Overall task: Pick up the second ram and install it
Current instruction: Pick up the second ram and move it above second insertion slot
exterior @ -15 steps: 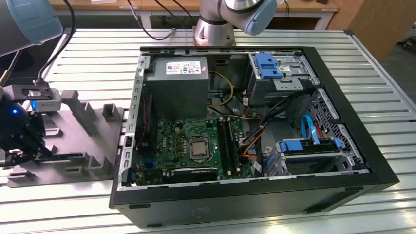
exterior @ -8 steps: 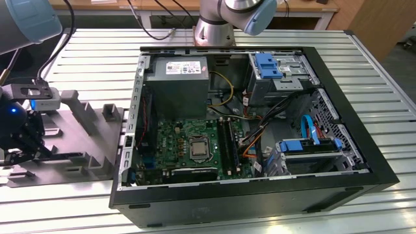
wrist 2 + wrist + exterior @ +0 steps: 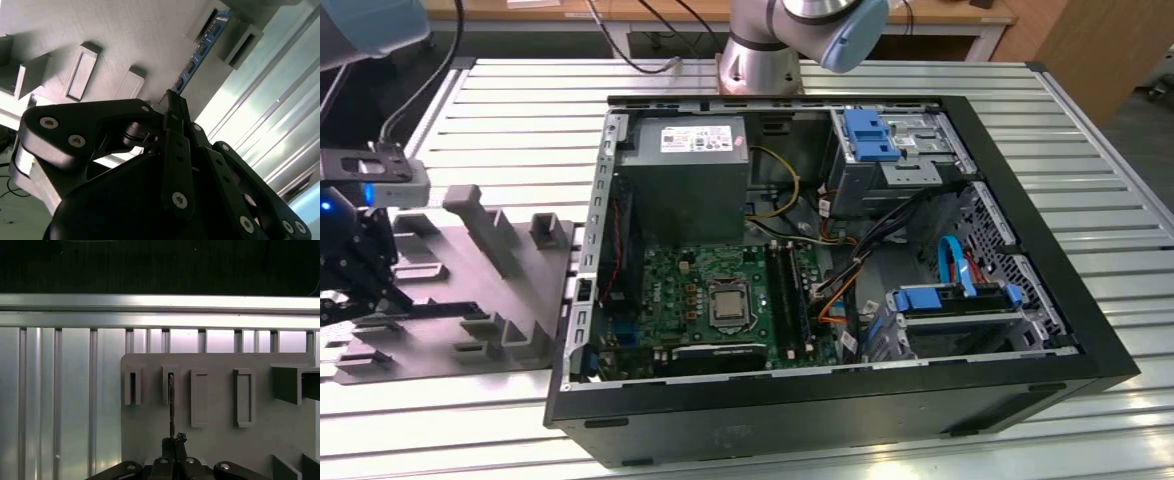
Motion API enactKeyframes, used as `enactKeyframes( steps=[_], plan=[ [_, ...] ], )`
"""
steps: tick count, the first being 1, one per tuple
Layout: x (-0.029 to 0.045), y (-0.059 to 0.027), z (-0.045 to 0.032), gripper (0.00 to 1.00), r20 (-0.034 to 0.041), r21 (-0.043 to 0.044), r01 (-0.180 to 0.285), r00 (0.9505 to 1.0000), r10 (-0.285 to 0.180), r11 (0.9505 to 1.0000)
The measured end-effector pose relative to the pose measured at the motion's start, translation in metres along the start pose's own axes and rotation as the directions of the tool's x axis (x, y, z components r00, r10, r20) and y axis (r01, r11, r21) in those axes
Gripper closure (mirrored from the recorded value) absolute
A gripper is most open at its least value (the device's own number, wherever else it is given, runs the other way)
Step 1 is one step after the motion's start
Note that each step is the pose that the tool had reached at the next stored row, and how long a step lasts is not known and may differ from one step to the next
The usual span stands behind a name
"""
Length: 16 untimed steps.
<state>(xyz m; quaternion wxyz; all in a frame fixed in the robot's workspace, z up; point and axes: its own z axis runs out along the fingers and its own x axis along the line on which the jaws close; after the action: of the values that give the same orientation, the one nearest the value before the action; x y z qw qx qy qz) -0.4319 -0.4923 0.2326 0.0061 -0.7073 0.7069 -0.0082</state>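
The second ram (image 3: 197, 55) is a thin blue-green stick with small black chips, held on edge just above the grey moulded tray (image 3: 125, 35). Its far end shows between two raised blocks of the tray. In the first wrist view the second ram (image 3: 171, 405) shows edge-on as a thin dark line running over a narrow slot block. My gripper (image 3: 172, 102) is shut on the near end of the stick, and the black fingertips (image 3: 176, 440) meet around it. In the exterior view my gripper (image 3: 360, 295) hangs over the tray (image 3: 480, 300) at the exterior view's left.
An open black computer case (image 3: 854, 400) lies on the slatted aluminium table (image 3: 520, 110), to the right of the tray in the exterior view. Inside it are the green motherboard (image 3: 680, 290), long black slot rails (image 3: 783, 290), a grey power supply (image 3: 680, 170) and loose cables. The arm's base (image 3: 761, 60) stands behind the case.
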Motion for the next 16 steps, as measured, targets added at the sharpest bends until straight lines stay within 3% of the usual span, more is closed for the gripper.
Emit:
enactKeyframes(
  steps=[16],
  plan=[
    [0.0002,-0.0014,-0.0714,0.89,0.0,0.0,0.0,1.0,0.0,1.0]
  ],
)
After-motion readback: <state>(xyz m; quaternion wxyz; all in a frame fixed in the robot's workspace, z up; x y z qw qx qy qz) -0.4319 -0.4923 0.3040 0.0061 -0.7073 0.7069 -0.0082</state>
